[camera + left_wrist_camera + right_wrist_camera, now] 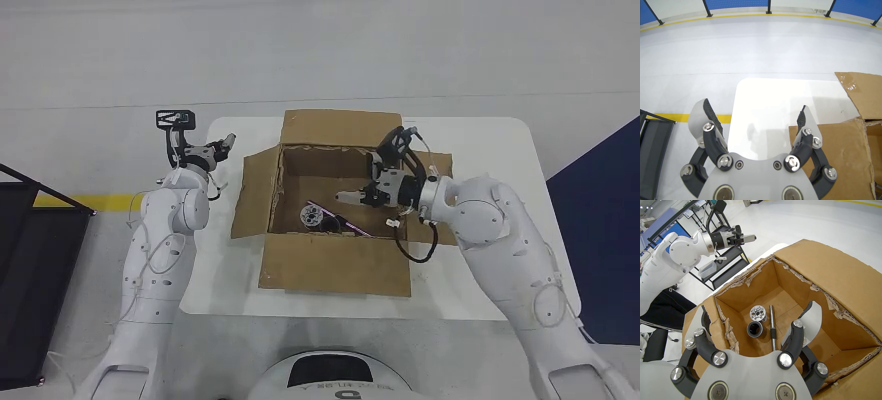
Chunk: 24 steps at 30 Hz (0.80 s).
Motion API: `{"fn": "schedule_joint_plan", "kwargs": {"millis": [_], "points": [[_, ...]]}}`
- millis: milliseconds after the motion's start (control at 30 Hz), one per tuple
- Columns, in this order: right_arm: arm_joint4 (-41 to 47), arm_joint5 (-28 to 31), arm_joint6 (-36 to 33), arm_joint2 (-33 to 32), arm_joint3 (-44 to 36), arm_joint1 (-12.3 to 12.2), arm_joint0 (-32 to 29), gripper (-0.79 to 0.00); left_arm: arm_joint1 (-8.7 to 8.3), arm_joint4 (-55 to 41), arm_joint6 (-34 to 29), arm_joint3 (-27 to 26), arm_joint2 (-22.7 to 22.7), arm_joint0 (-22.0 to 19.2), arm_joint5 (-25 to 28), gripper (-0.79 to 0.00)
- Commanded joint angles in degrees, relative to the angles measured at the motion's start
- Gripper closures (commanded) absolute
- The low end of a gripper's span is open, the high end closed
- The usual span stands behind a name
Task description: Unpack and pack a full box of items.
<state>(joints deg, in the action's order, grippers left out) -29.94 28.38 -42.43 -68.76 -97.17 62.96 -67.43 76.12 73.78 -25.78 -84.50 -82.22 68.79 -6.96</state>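
- Your right gripper (758, 311) hangs over the open mouth of the box (789, 279). Its jaws are spread wide and hold nothing.
- Straight below it, on the box floor, three parts lie close together: a silver spool (757, 314), a black sleeve (755, 329) and a metal rod (772, 326).
- The spool sits nearest the box's near left corner, with its drilled face turned up. The sleeve is just beside it on the gripper's side, open end up. I cannot tell whether the two touch.
- The rod lies flat alongside both, running lengthwise toward the gripper.
- Handling, by my reading: all three look like machined metal, so rigid, dense for their size and smooth. None will crush, but each may slide in the pads.
- The rod will likely roll if you nudge it. Take it across the dark banded section, with the jaws square to its length.
- For the spool, close across the waist between the flanges. For the sleeve, close across the outer wall, low down.
- The box walls are torn and ragged at the rim, so keep the fingers away from the loose card when you descend.
- Your left gripper (754, 106) is outside the box, beyond its side flap and above the white table (772, 91). It is open and empty.
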Motion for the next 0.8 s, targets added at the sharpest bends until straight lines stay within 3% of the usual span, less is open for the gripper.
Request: {"fn": "schedule_joint_plan", "kwargs": {"millis": [0, 100, 233, 267, 333, 400, 567, 767], "points": [[0.0, 0.0, 0.0, 0.0, 0.0, 0.0, 0.0, -0.785, 0.0, 0.0, 0.0, 0.0, 0.0, 0.0, 0.0, -0.785], [-7.3, -3.3, -4.6, 3.4, 0.4, 0.2, 2.0, -0.785, 0.0, 0.0, 0.0, 0.0, 0.0, 0.0, 0.0, -0.785], [-6.6, -7.8, -10.3, 8.6, 5.2, 1.3, 7.4, -0.785, 0.0, 0.0, 0.0, 0.0, 0.0, 0.0, 0.0, -0.785], [-6.7, -8.7, -11.1, 9.7, 6.5, 1.6, 8.6, -0.754, 0.0, 0.0, 0.0, 0.0, 0.0, 0.0, 0.0, -0.785], [-6.5, -11.2, -12.5, 11.6, 8.8, 2.2, 10.7, -0.477, 0.0, 0.0, 0.0, 0.0, 0.0, 0.0, 0.0, -0.785], [-6.1, -13.5, -14.8, 13.4, 10.0, 2.7, 12.6, -0.354, 0.0, 0.0, 0.0, 0.0, 0.0, 0.0, 0.0, -0.785], [-6.6, -18.0, -21.0, 19.2, 13.3, 4.3, 17.0, -0.302, 0.0, 0.0, 0.0, 0.0, 0.0, 0.0, 0.0, -0.785], [-5.1, -20.8, -23.2, 25.6, 18.1, 6.7, 20.9, -0.277, 0.0, 0.0, 0.0, 0.0, 0.0, 0.0, 0.0, -0.785]]}}
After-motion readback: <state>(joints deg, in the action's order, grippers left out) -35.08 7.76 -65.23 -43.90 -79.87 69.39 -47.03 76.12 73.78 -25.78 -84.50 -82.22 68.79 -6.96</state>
